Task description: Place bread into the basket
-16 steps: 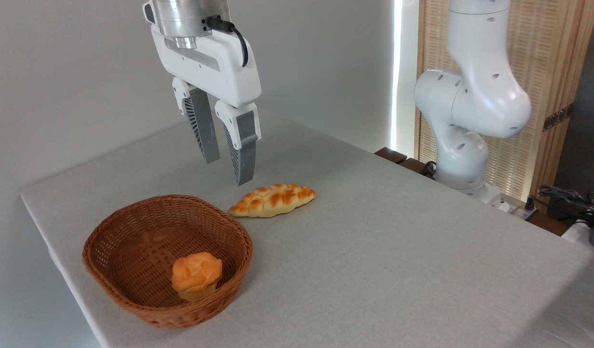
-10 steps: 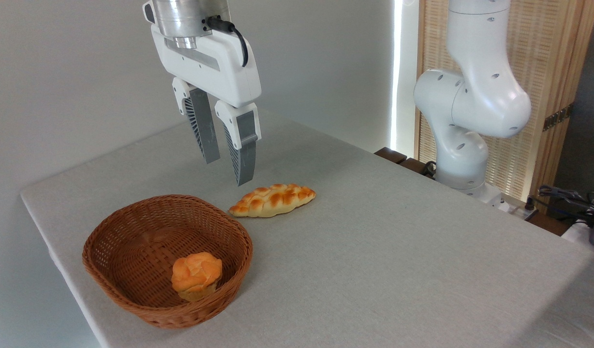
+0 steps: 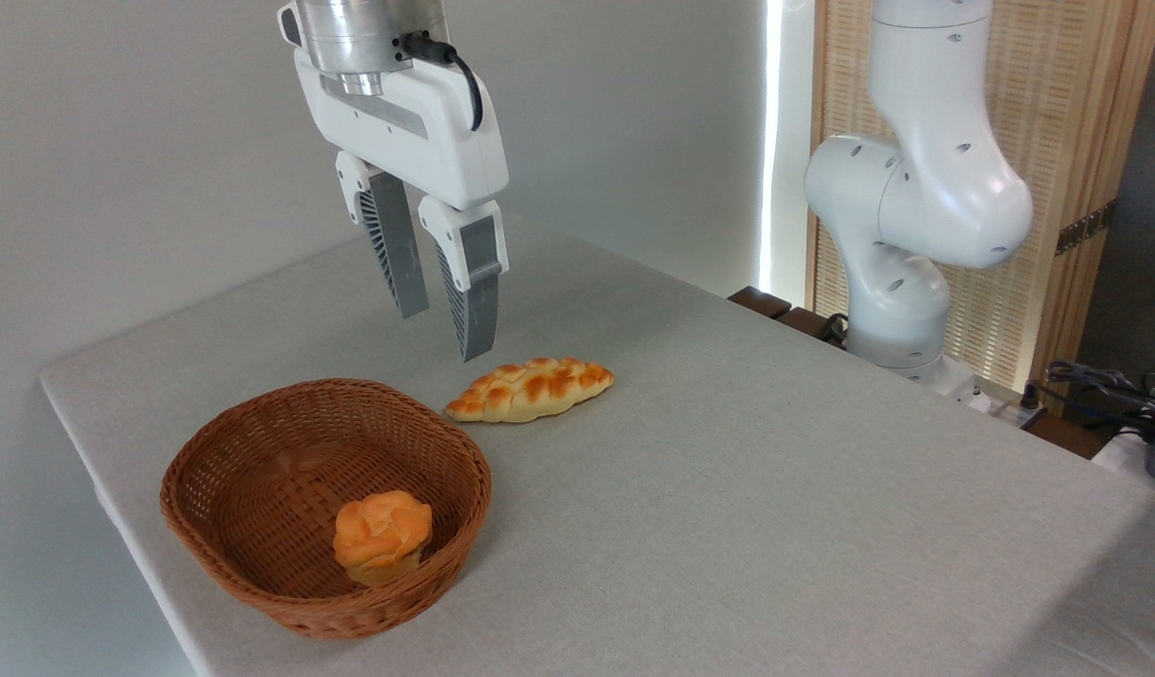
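Presently, the scene is set down by size, largest thing first.

Table: covered in pale grey cloth; everything else is borne on it.

Arm: a white Panda arm, its base seen at the far right edge of the table.

Basket: a round, shallow wicker basket placed at the near left corner, upright.

Gripper: held in the air, pointing down, above the table and just behind the gap between basket and bread. The two ribbed fingers are fully open and nothing is held between them.

Bread: the braided loaf is lying flat on the cloth, just right of the basket's far rim and apart from it, not yet grasped.

Bun: a small orange bun already lying inside the basket, near its front wall.

Step in hand: the approach to the loaf, as judged.

Advice: the fingers are best brought down across the loaf's short width at its middle, so that it is lifted level and the basket rim is cleared.
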Available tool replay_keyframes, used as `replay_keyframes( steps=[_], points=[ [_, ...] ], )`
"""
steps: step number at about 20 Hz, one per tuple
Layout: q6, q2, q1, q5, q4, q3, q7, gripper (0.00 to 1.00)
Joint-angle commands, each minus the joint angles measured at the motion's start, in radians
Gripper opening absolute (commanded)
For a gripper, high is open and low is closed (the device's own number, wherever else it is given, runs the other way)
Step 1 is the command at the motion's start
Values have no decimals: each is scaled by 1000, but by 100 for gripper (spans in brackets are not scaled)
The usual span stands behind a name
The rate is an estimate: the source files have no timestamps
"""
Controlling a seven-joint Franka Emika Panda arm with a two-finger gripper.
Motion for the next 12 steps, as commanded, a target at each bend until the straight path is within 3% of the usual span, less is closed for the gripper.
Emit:
replay_keyframes(
  steps=[1, 5, 7, 12],
  points=[
    [-42, 3, -4, -2, 4, -1, -3, 100],
    [-42, -2, -17, -5, -27, -15, 1, 100],
    [-34, -23, -29, -29, -66, -27, 29, 100],
    [88, -135, -113, -46, -278, -25, 52, 100]
  ],
)
